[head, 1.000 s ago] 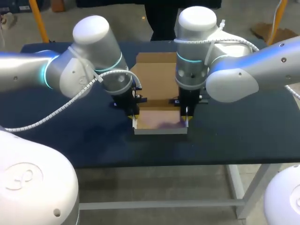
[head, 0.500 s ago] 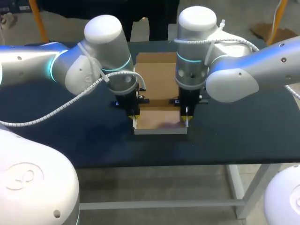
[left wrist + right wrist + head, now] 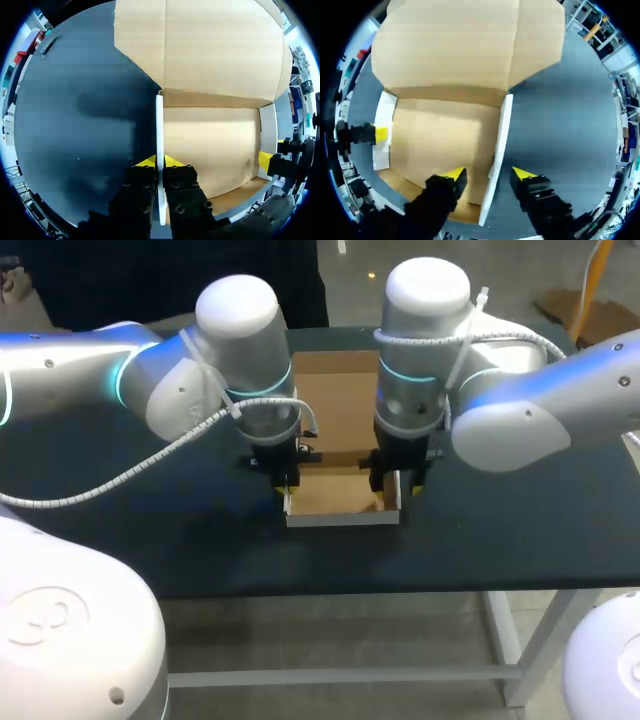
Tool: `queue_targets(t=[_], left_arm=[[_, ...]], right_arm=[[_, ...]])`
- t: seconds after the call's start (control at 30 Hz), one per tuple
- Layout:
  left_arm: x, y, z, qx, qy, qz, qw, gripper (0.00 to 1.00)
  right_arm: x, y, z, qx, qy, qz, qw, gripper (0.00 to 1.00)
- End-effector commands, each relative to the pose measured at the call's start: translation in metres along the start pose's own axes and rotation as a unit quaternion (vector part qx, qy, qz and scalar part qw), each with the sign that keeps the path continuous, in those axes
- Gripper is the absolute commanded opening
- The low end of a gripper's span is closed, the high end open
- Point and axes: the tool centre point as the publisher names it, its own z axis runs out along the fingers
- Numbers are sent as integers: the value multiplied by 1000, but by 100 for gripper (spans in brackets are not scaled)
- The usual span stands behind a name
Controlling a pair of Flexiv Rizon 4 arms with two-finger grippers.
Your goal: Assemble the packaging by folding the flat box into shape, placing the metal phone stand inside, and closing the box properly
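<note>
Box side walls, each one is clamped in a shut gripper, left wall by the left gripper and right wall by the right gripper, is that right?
Not quite. The left gripper is shut on the left wall, but the right gripper is open: the right wrist view shows its fingers straddling the right wall with a clear gap.

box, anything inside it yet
Only bare cardboard floor shows inside the box, nothing placed in it. The left gripper and right gripper at its side walls hide the floor beneath them.
</note>
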Motion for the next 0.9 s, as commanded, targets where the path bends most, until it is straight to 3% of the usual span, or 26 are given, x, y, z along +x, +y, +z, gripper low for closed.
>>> queue_targets(t=[0.03, 0.3, 0.8, 0.9], left_arm=[[4, 3, 5, 4, -18, -1, 1000, 0], [2, 4, 1, 9, -27, 0, 1000, 0], [-10, 7, -4, 16, -42, -11, 999, 0], [-11, 8, -5, 17, -43, -7, 999, 0]], right_arm=[[-9, -14, -8, -20, 9, -34, 999, 100], [-31, -26, -25, -48, 59, -137, 988, 100], [-31, -26, -25, -48, 59, -137, 988, 100], [-35, -28, -28, -55, 81, -186, 978, 100]])
